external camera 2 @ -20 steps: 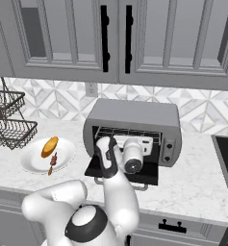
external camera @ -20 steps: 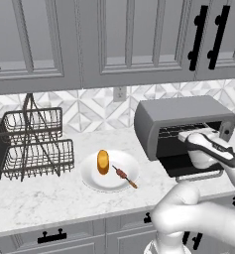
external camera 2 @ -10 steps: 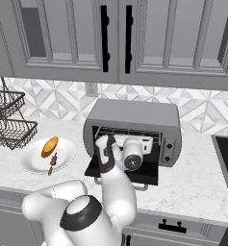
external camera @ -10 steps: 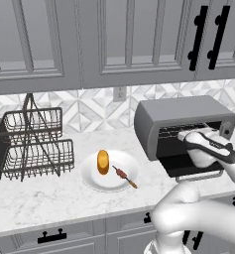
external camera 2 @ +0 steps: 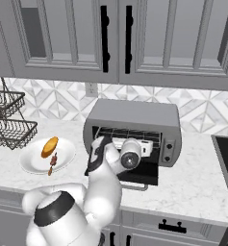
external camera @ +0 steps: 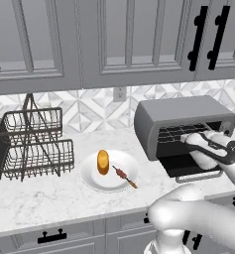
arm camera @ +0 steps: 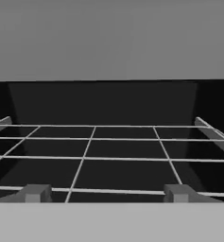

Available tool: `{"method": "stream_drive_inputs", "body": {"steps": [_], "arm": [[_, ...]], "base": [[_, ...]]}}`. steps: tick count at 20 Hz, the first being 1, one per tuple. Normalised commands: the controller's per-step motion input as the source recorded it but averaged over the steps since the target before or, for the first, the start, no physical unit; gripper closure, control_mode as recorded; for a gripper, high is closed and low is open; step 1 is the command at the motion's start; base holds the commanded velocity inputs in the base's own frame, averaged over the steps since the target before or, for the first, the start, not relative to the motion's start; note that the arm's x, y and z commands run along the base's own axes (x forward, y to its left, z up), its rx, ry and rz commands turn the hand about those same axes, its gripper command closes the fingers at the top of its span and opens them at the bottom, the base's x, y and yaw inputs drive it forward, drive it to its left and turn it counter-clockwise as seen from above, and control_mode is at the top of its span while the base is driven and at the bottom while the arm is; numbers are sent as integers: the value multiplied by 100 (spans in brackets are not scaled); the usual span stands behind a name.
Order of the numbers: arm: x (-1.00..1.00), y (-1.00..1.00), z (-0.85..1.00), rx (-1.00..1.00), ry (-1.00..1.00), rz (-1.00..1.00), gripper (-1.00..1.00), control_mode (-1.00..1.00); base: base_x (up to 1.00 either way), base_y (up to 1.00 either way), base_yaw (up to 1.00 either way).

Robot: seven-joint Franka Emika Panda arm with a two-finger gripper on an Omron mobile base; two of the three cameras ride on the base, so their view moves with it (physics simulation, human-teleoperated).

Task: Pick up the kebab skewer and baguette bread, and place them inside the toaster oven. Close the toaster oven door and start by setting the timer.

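The toaster oven (external camera: 181,124) stands on the marble counter (external camera: 49,198) against the tiled wall, with the toaster oven door (external camera 2: 139,174) folded down flat in front of its dark cavity. The gripper (arm camera: 106,194) is at the mouth of the cavity, just above the wire rack (arm camera: 123,156). Its two fingertips (arm camera: 35,193) stand wide apart and there is nothing between them; the rack wires run beneath them.

To the left of the toaster oven, a white plate (external camera: 91,178) rests on the counter. The baguette bread (external camera: 103,161) lies on the plate's left half. The kebab skewer (external camera: 125,176) lies just to the right of the bread, angled toward the plate's front rim, on the side nearer the oven. The two items lie close together but apart.

A wire dish rack (external camera: 32,146) stands left of the plate, farther from the oven.
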Motion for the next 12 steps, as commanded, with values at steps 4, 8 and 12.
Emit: {"method": "stream_drive_inputs", "body": {"steps": [4,8,12], "arm": [[-100,0,-78,2,5,-3,-100,-100],[-100,-1,-76,0,6,-1,-100,-100],[-92,0,-65,0,8,0,-100,-100]], "base": [[0,0,0],[0,0,0],[0,0,0]]}}
